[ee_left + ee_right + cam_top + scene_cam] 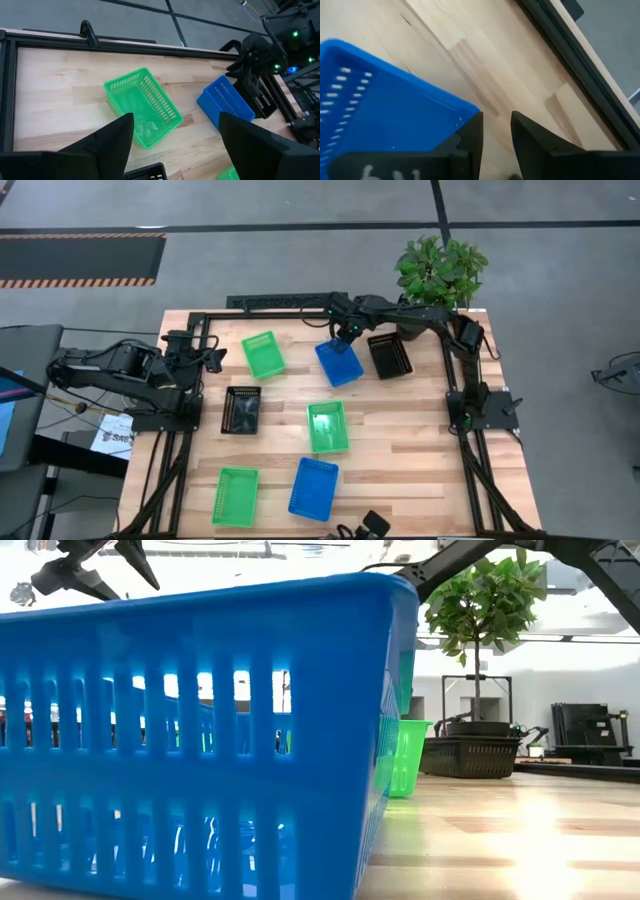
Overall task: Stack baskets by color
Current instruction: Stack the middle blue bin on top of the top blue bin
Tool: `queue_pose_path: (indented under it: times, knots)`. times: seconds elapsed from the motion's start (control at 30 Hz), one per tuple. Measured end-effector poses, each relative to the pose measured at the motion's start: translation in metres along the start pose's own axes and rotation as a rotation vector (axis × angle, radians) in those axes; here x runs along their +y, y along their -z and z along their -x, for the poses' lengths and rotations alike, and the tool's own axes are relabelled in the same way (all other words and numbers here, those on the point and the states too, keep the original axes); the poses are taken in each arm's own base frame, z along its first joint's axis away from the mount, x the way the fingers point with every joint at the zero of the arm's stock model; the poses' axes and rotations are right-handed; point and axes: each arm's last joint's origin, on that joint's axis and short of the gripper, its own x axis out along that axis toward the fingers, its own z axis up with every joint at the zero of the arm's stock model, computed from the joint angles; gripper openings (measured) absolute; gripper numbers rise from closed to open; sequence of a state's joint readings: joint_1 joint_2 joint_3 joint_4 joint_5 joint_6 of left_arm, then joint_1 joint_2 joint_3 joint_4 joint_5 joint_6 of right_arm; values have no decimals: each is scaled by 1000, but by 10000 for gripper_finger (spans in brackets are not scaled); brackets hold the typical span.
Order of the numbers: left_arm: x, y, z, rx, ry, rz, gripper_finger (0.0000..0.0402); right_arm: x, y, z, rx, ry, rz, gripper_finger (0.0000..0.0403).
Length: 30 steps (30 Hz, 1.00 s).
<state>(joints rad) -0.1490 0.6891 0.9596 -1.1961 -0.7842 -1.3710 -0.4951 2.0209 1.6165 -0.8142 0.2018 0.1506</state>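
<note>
Your right hand [346, 335] sits at the far rim of the blue basket [339, 363] nearest the plant pot [412, 330]. Its fingers [470, 134] straddle that rim with a narrow gap, though you cannot tell whether they pinch it yet. Beyond that basket from the pot lies a green basket [263, 353]. Your left hand [175, 140] waits released above the surface [400, 430], past the green one.

Green baskets [263, 353], blue baskets [339, 363], black baskets [390, 356], slatted.
</note>
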Motion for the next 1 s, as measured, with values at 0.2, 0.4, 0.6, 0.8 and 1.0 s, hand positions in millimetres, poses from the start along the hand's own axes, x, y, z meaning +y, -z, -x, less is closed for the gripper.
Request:
queue_pose_path:
  times: [0.2, 0.4, 0.6, 0.8, 1.0]
  knots:
    - [0, 0, 0, -14, -3, 12, 278, 17, 1, 8, -12, -59, 96, 118]
    - [0, 0, 0, -14, -3, 14, 278, 41, 6, 9, -8, -76, 200, 118]
    - [0, 0, 0, -13, -3, 21, 278, 36, 9, -16, 59, 34, 200, 118]
    - [0, 0, 0, -6, -2, 25, 278, 23, 7, -15, 53, 107, 138, 118]
    - [0, 0, 0, -3, -1, 25, 278, 29, -3, 22, 17, 58, 169, 118]
